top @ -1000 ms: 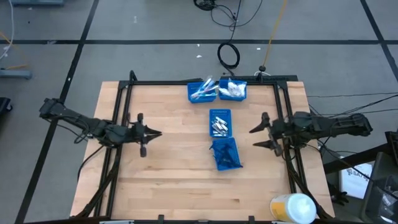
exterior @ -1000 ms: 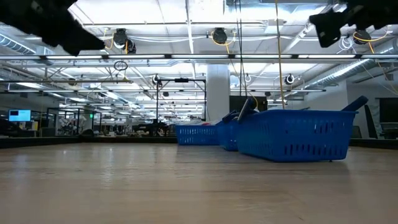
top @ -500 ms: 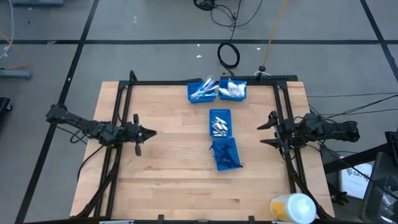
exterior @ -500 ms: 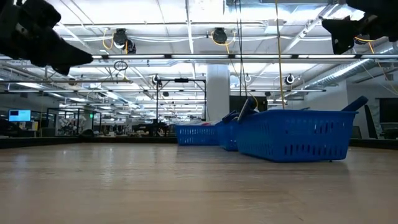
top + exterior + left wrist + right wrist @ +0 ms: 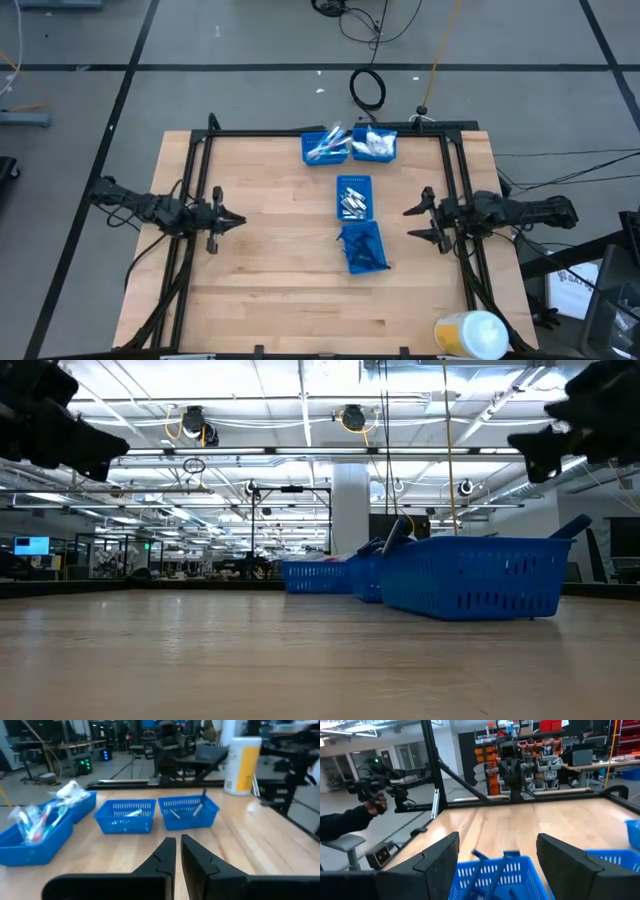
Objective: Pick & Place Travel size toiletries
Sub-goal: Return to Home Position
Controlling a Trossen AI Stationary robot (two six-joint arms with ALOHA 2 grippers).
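Four blue bins stand in the table's middle and hold the toiletries. The far-left bin (image 5: 323, 146) has white and light-blue sticks (image 5: 42, 817). The far-right bin (image 5: 373, 145) has white packets (image 5: 72, 791). The middle bin (image 5: 352, 197) holds silvery tubes. The near bin (image 5: 362, 246) holds dark blue razors (image 5: 487, 862). My left gripper (image 5: 238, 220) hovers shut, left of the bins (image 5: 177, 852). My right gripper (image 5: 412, 224) hovers open, right of the near bin, fingers spread on either side of it in its wrist view (image 5: 497, 855). Both touch nothing.
A white and yellow bottle (image 5: 470, 333) stands at the table's near right corner. A black frame (image 5: 330, 131) runs along the far edge and both sides. Bare wood lies between each gripper and the bins. A person's sleeve and hand (image 5: 355, 817) show beyond the table.
My left gripper has drawn back toward the table's left edge and sunk a little. My right gripper pulled back toward the right edge, then came forward toward the bins again and dropped lower. The bins and their contents have stayed where they were.
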